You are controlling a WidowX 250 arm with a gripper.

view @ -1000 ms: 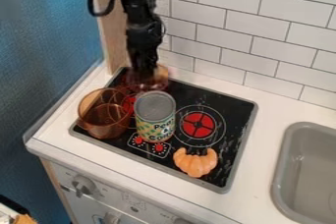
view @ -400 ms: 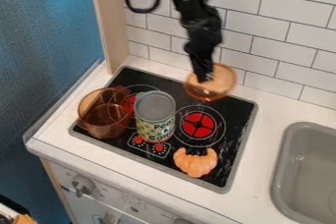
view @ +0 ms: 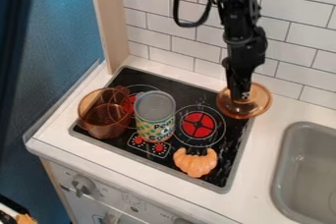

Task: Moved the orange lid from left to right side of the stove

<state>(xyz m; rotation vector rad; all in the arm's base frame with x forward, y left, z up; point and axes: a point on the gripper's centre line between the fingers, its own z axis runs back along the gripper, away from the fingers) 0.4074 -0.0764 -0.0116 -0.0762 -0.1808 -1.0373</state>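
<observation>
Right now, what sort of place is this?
Looks like a toy kitchen: a cooktop with printed red burners, a grey sink set in the white counter, and a knobbed front panel below.

Tin can (view: 154,115) at the centre of a toy kitchen

A translucent amber pot (view: 98,122) stands open just left of the upright can. An orange, ribbed toy (view: 195,163) lies near the can, in front and to its right. Well to the can's right is a grey sink (view: 281,169). Behind the can rises a white tiled wall (view: 164,26); behind and to its left, a pale wooden post (view: 108,16).
</observation>
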